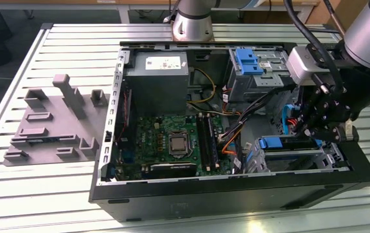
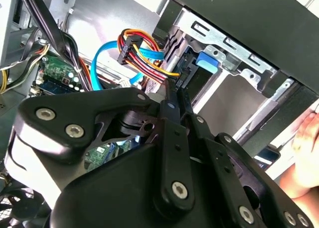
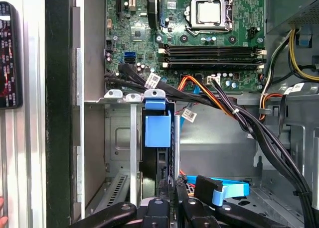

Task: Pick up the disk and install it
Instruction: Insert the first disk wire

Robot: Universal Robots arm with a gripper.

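Observation:
The disk (image 1: 281,143) sits in the lower drive cage (image 1: 295,158) at the exterior view's right, inside the open computer case; its blue side rail faces up. In the first wrist view the disk (image 3: 149,161) stands edge-on as a dark slab under its blue rail tab. My gripper (image 1: 304,132) hangs just over that cage. In the second wrist view its two fingers (image 2: 169,108) lie pressed together, shut, with the gripper (image 2: 175,88) tip right at the disk (image 2: 192,81) edge. The gripper (image 3: 169,190) holds nothing.
The case holds a motherboard (image 1: 171,141), a grey power supply box (image 1: 155,73), an upper cage with a bare blue bracket (image 1: 246,60) and cable bundles (image 1: 236,133) close beside the gripper. A grey fixture plate (image 1: 49,121) lies on the slatted table. A hand (image 2: 306,143) shows outside the case.

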